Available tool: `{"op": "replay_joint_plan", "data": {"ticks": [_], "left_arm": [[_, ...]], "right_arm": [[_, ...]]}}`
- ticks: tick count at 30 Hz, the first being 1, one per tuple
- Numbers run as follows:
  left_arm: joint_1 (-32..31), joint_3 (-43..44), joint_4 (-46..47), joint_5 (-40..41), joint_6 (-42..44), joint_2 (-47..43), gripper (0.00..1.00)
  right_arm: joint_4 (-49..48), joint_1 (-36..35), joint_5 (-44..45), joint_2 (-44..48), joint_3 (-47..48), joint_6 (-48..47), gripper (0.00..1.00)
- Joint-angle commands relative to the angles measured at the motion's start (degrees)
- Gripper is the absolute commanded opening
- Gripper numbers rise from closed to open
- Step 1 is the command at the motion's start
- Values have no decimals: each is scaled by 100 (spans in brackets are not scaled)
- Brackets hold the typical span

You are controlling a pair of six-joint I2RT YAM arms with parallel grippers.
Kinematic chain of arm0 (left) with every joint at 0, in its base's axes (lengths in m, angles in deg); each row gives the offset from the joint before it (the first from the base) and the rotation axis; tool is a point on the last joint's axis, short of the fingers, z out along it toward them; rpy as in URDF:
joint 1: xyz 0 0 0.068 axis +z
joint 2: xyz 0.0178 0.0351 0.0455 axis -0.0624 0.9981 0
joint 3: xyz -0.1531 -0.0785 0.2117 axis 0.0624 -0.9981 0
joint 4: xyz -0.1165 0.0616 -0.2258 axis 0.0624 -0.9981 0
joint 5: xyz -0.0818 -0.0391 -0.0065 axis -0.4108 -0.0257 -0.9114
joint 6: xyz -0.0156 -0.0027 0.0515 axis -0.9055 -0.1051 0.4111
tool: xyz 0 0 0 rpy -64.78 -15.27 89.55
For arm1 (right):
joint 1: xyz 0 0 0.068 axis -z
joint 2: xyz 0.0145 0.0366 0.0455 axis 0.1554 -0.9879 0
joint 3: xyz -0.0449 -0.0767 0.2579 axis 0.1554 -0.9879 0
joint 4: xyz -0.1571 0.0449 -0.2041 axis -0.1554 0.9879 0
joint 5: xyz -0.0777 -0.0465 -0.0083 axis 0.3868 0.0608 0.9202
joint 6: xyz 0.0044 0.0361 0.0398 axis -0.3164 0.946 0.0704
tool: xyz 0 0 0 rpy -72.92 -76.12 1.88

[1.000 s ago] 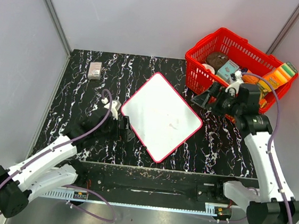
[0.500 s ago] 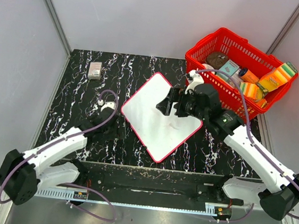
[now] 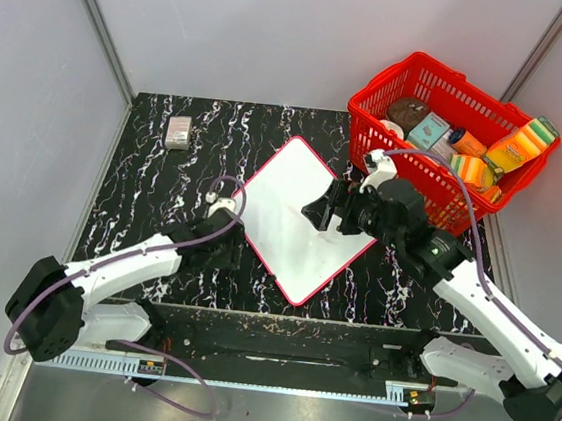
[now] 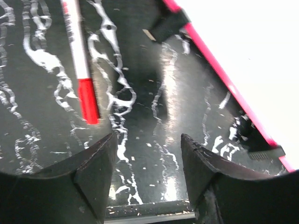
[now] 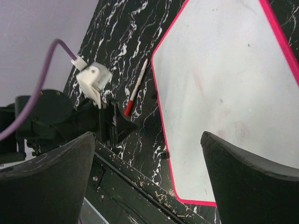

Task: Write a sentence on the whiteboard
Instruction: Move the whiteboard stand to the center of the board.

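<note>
Black table (image 3: 143,186), veined white, fills the middle of a booth of plain grey walls (image 3: 280,29), with a red basket (image 3: 374,140) of packets at the upper right and a small grey block (image 3: 178,131) at the upper left. Turned cornerwise at the frame's centre, the whiteboard (image 3: 284,226) lies flat on the table, its red-rimmed face faintly smudged, and the right gripper (image 3: 319,215) hangs over its right part, fingers spread wide and empty. Just off the board's lower left edge the left gripper (image 4: 147,149) sits low over bare table, fingers apart and gripping nothing, with a red-capped marker (image 4: 77,51) lying near it.
</note>
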Motion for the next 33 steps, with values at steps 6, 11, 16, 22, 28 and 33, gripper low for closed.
{"op": "replay_joint_plan", "data": {"ticks": [6,11,16,22,28,33], "left_arm": [[-786,223,638,-210,-524,886,51],[-1041,355,963,-316,-550,1413,37],[-1322,522,999,-377,-629,1809,15],[-1656,601,999,-483,-884,2029,6],[-2051,872,1122,-483,-1121,2309,6],[-2289,1330,1139,-465,-1174,2810,6]], "right_arm": [[-31,-41,477,580,160,-2,100],[153,-41,696,843,169,-28,100],[355,-41,951,1063,204,-28,100],[549,-41,1180,1266,266,-37,100],[602,-41,1224,1389,213,24,100],[637,-41,1224,1511,134,95,100]]}}
